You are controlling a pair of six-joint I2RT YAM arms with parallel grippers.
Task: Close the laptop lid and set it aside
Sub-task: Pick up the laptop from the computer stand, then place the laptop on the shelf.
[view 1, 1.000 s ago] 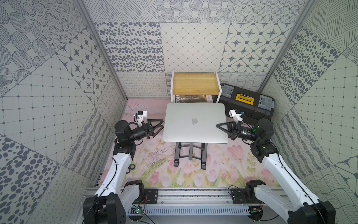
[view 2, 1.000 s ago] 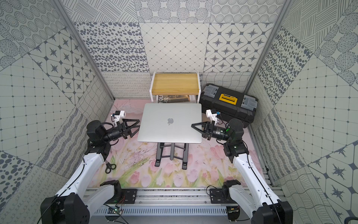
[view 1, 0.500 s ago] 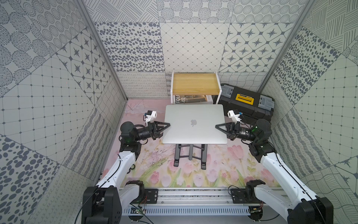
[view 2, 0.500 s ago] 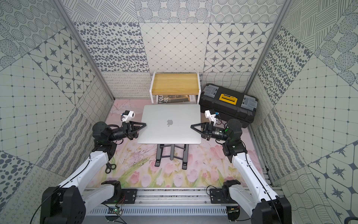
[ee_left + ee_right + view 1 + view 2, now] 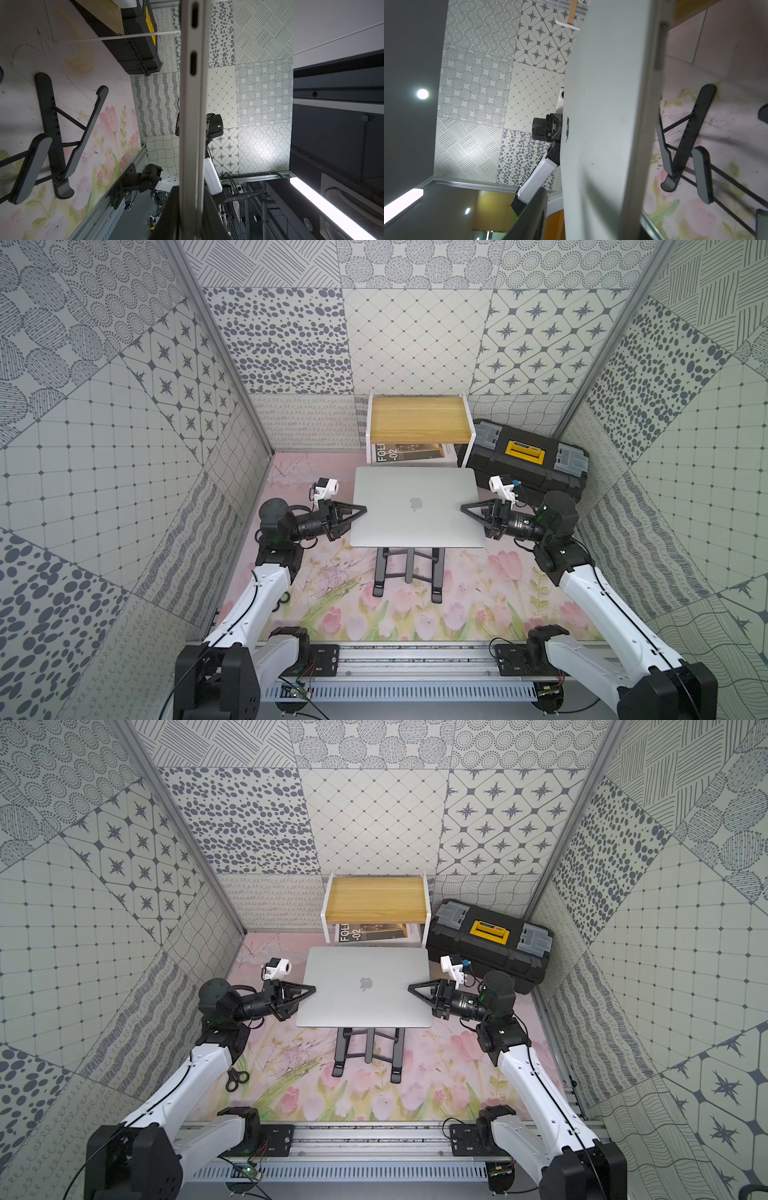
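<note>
Top views look down overhead; wrist views closely face the laptop (image 5: pixel 191 124).

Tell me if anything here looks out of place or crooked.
Two small things: a pair of scissors lies loose on the floral mat beside the left arm, and the black toolbox sits askew in the back right corner. The closed laptop looks level over its stand.

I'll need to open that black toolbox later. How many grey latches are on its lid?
2, on the black plastic toolbox: one grey latch at the end nearest the yellow wooden shelf, the other at the opposite end, flanking the yellow handle. Its back is hidden.
</note>
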